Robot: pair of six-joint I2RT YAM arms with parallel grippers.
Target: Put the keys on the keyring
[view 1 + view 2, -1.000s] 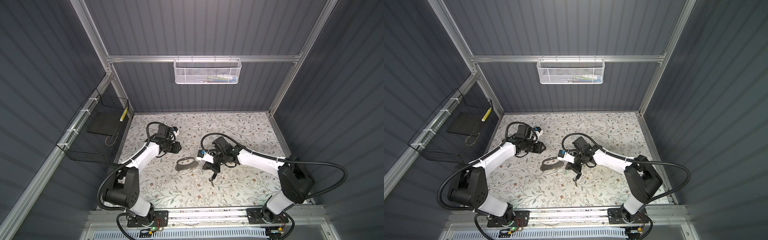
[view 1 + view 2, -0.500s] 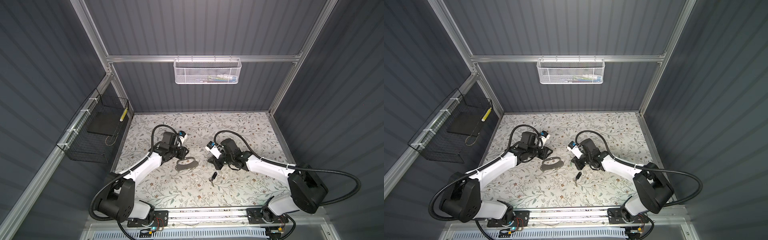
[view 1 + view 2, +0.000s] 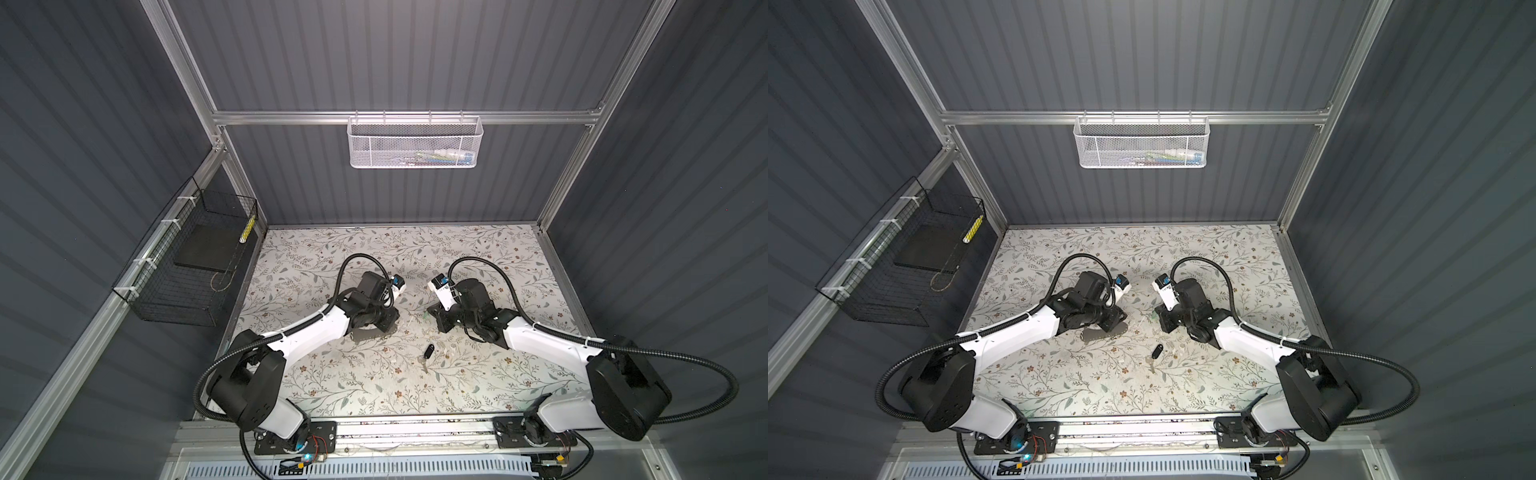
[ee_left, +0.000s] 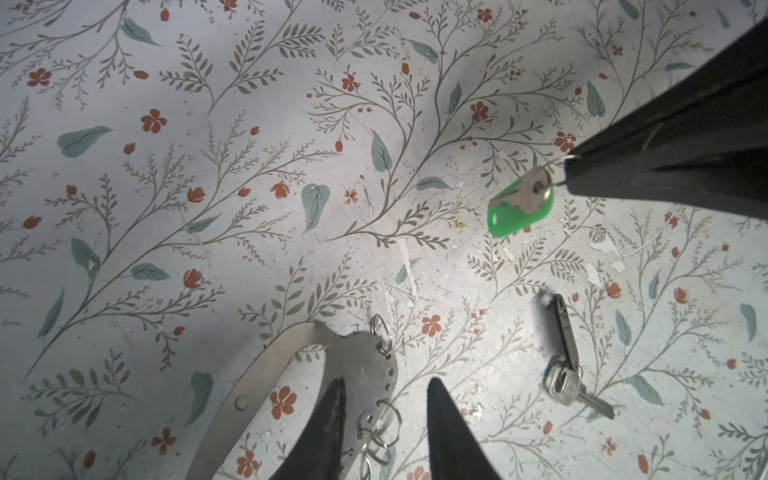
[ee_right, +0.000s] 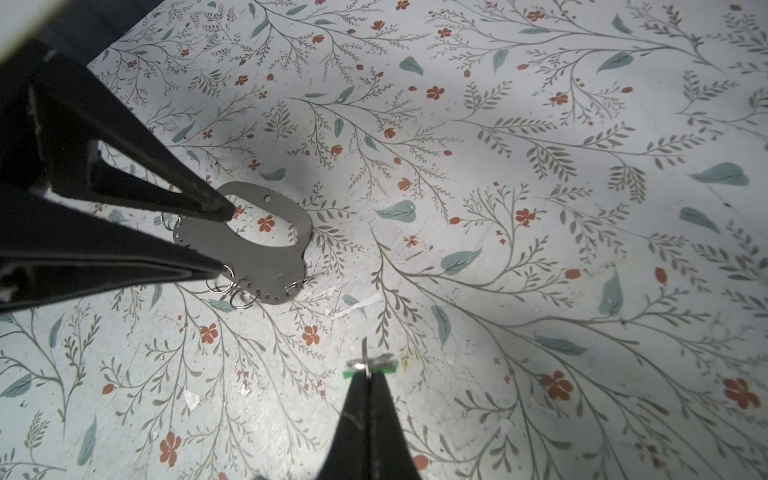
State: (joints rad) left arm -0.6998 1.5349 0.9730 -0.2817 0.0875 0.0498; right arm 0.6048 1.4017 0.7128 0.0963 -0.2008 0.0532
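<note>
My left claw [image 4: 386,380] is down low over the table, its fingers partly apart and astride the ringed edge of the keyring [image 4: 357,365]. One finger [image 5: 220,210] points into the plate's long slot and the other [image 5: 216,266] sits at the row of small rings. I cannot tell whether either finger presses on the metal. The keyring lies flat on the sheet.

My right claw [image 5: 368,372] is pinched tight on the thin wire ring of the green-tagged key [image 4: 519,203], which dangles from the fingertips. I cannot tell whether the tag touches the sheet. This claw faces my left one across a bare gap.

The black-tagged key [image 4: 569,357] lies loose on the table, near both claws but touching neither, on the side towards my bases. Nothing stands between the claws and the plate.

Both forearms stretch in low from the front rail, with the wrists bent down and the cables looping behind.

The floral sheet [image 3: 478,257] is scuffed in the middle. Grey ribbed walls in a metal frame close in the space. A black wire basket [image 3: 187,266] hangs on the left and a white mesh basket [image 3: 413,143] on the far rail.
</note>
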